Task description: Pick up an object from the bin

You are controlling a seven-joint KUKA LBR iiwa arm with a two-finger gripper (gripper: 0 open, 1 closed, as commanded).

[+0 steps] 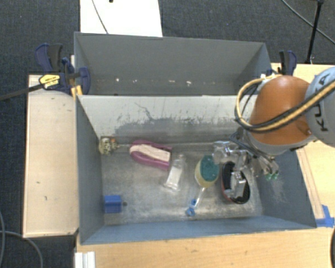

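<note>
Jaws' state could not be told; gripper (238, 176) hung over black-and-red object (241, 194) at four o'clock in bin (173, 121). Judged rigid, light, smooth-shelled; take across its narrow middle.

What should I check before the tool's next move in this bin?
1. Tool above the black-and-red object at the bin's right end: ok.
2. Black-and-red object gripped: cannot tell.
3. Teal-and-yellow round thing apart from that object: not ok, it lies close beside it.
4. Room between the arm and the bin's right wall: cannot tell.
5. Pink brush and blue block away from the tool: ok.
</note>
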